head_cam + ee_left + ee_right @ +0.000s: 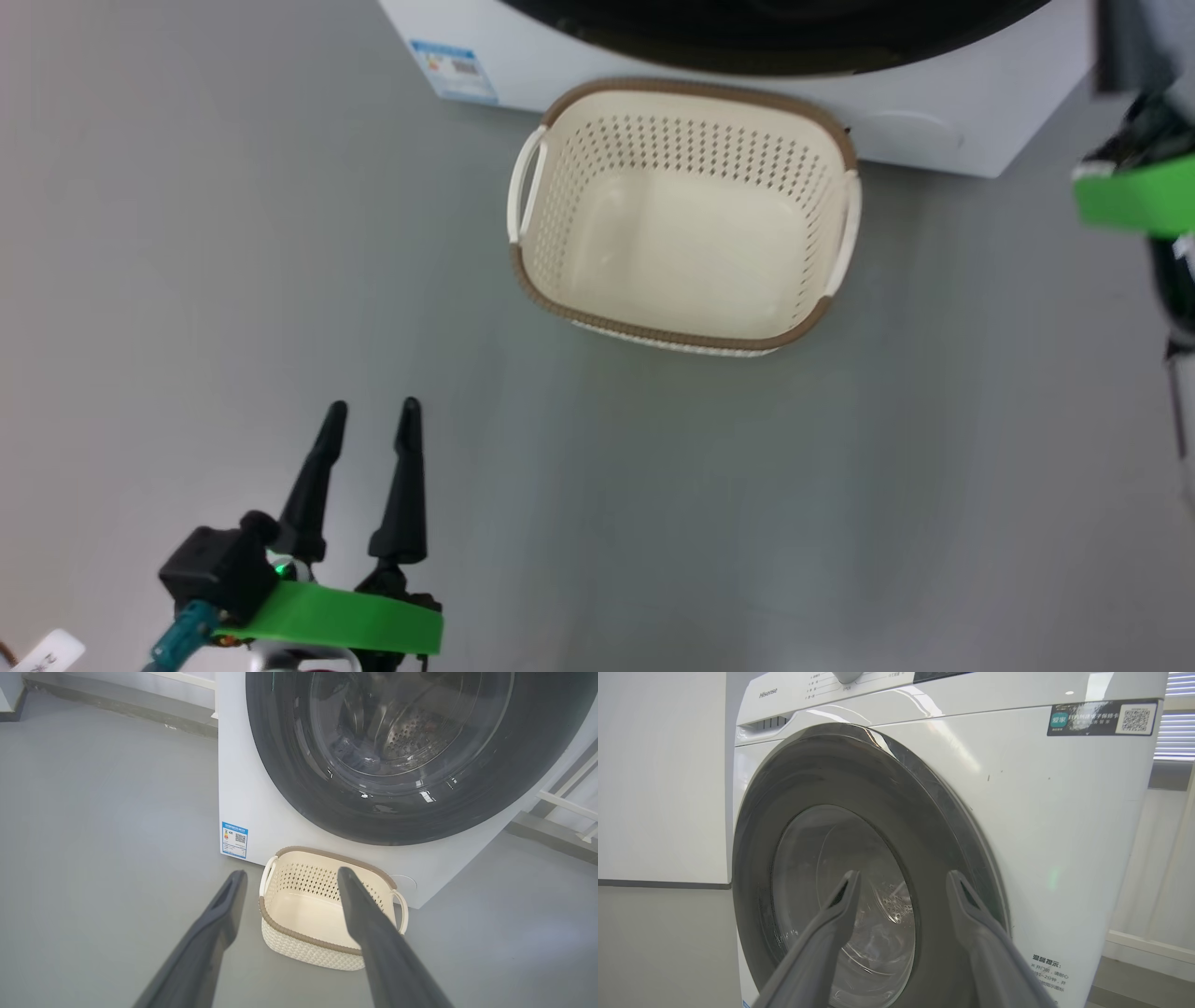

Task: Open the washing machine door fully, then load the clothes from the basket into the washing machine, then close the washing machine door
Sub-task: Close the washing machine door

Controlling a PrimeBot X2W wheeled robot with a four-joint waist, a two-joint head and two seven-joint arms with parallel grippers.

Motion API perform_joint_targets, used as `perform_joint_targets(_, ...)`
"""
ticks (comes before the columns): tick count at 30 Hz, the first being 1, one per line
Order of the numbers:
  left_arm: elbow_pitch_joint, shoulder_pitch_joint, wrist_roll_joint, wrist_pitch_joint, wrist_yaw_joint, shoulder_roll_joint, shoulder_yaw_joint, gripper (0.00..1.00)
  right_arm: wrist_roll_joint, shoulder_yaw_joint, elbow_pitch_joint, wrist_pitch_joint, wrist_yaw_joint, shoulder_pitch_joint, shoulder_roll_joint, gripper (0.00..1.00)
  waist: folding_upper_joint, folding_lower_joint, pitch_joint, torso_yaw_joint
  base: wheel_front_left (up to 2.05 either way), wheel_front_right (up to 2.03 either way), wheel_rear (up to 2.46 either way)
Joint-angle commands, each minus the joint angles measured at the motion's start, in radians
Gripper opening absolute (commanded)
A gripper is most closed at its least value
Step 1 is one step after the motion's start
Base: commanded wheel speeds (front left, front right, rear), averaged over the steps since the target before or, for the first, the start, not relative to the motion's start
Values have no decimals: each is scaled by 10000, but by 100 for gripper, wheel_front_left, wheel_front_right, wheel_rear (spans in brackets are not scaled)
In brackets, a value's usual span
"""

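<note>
Though closed, washing machine door (822,849) just ahead of right gripper (901,877).

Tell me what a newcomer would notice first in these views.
The big black-rimmed washing machine door looks shut, with the right gripper open in front of it. On the grey floor before the washing machine the cream basket stands empty; the left gripper hangs open nearer the robot.

Left claw (372,411) hangs open and empty; right claw (903,876) stands spread, empty.
</note>
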Motion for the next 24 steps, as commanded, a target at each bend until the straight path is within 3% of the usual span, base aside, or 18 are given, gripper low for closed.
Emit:
perform_joint_targets(1,-184,141,74,-65,96,123,495,100,134,169,-504,39,-59,623,223,100,-1,0,-747,-658,0,0,0)
perform_joint_targets(14,-88,993,271,-65,111,123,1369,100,487,118,-1973,39,-59,4670,1169,100,-1,0,-2660,-1876,0,0,0)
perform_joint_targets(24,225,1661,412,-65,108,123,1851,100,193,-324,-2488,39,-59,6739,1497,100,-1,0,-3504,-2248,0,0,0)
